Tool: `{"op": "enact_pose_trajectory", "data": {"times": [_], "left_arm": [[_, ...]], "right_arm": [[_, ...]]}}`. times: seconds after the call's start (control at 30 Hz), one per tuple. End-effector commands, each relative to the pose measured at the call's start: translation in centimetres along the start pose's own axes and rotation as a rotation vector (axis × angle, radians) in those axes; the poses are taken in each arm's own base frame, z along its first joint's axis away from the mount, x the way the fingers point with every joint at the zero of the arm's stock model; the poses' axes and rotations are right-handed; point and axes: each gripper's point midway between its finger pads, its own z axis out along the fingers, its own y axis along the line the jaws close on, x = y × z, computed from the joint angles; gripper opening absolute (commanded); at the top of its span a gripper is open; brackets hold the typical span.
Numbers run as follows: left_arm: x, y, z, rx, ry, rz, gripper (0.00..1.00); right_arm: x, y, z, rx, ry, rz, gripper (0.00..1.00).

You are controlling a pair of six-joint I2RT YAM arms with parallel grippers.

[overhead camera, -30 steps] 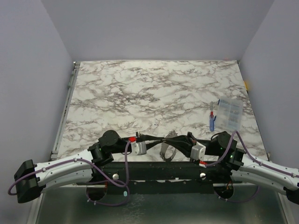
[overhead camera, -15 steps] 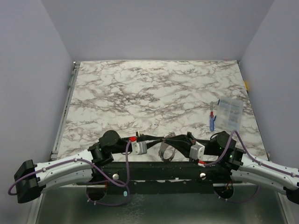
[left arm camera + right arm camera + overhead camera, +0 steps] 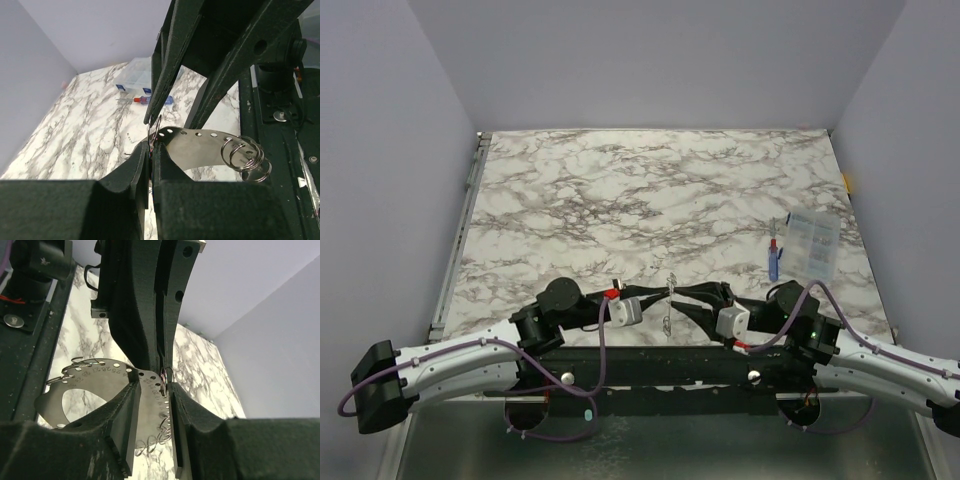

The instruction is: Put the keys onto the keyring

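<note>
My left gripper (image 3: 663, 293) (image 3: 151, 150) is shut on the keyring (image 3: 154, 131), a thin silvery wire loop standing upright between its tips. My right gripper (image 3: 680, 296) (image 3: 154, 386) faces it tip to tip. Its jaws stand apart around the same keyring (image 3: 164, 377), which lies close to the inner face of one finger. From above the keyring (image 3: 669, 299) is a thin sliver between both tips. A grey perforated disc (image 3: 200, 150) (image 3: 95, 390) carrying several spare rings (image 3: 245, 155) sits right at the keyring. I cannot make out any keys.
A blue-and-red stick (image 3: 773, 256) (image 3: 150, 99) and a clear plastic box (image 3: 812, 245) (image 3: 134, 80) lie at the right side of the marble table (image 3: 620, 200). The black arm mounting rail (image 3: 650, 366) runs along the near edge.
Both grippers are still tip to tip, but the right one's jaws have opened. The grey disc, seen as a curved band before, now shows only edge-on from above.
</note>
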Motion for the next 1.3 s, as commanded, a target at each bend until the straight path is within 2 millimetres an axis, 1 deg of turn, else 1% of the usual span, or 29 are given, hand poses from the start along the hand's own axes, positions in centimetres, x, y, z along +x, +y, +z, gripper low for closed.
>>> {"op": "enact_pose_trajectory", "data": {"times": [0.0, 0.37, 0.7, 0.9, 1.13, 1.2, 1.27], "left_arm": [[0.0, 1.0, 0.2, -0.031, 0.032, 0.020, 0.00], [1.5, 1.0, 0.4, -0.025, 0.100, 0.036, 0.00], [2.1, 0.9, 0.5, -0.017, 0.130, 0.041, 0.00], [2.6, 0.9, 0.4, -0.014, 0.149, 0.050, 0.00], [2.8, 0.6, 0.5, 0.003, 0.159, 0.057, 0.00], [2.8, 0.6, 0.5, 0.006, 0.161, 0.057, 0.00], [2.9, 0.5, 0.5, 0.007, 0.162, 0.060, 0.00]], "right_arm": [[0.4, -1.0, -0.2, 0.039, 0.042, -0.026, 0.39], [1.5, -2.6, -0.6, 0.083, 0.143, -0.060, 0.41], [3.1, -1.3, 0.1, -0.032, 0.241, -0.031, 0.46], [3.5, -1.0, -0.3, -0.050, 0.278, -0.027, 0.47], [3.8, -1.8, -0.6, -0.010, 0.305, -0.046, 0.47], [4.0, -2.3, -0.7, 0.011, 0.316, -0.054, 0.47], [3.5, -3.2, -0.6, 0.050, 0.300, -0.075, 0.47]]}}
